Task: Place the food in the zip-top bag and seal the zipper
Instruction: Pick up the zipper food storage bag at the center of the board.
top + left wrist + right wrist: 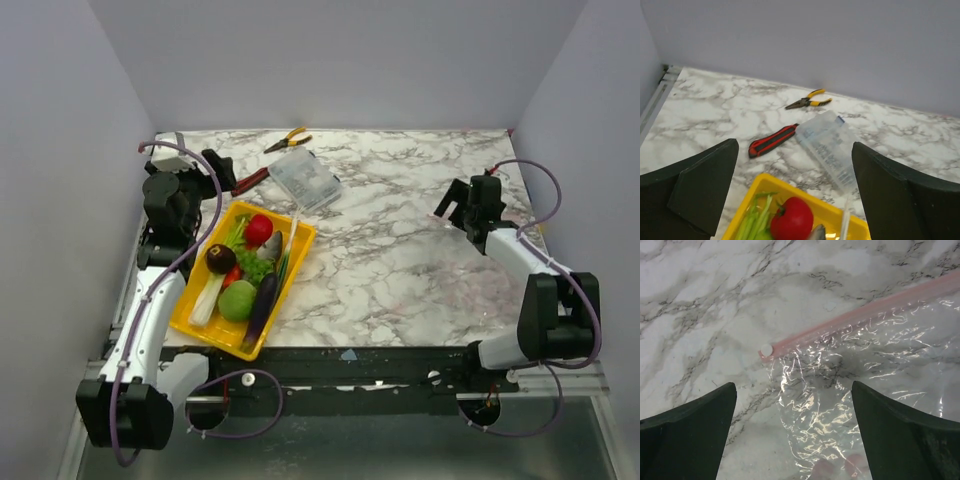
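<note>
The yellow tray (190, 318) at the left holds the food: red tomato (259, 230), brown ball (220, 258), leafy greens (255, 266), green cabbage (237, 300), purple eggplant (263, 298) and leek (208, 300). My left gripper (220, 170) hovers open and empty over the tray's far end; the tomato (791, 220) shows below its gap (795, 146). My right gripper (458, 207) is open and empty above the zip-top bag (865, 390), which lies flat on the marble. Its pink zipper (855, 315) ends at a white slider (767, 348). The bag barely shows in the top view.
A rigid clear box (307, 180) lies just beyond the tray, also in the left wrist view (832, 150). A red-and-black cutter (772, 141) and yellow-handled pliers (807, 101) lie near the back wall. Walls close in on the left, back and right.
</note>
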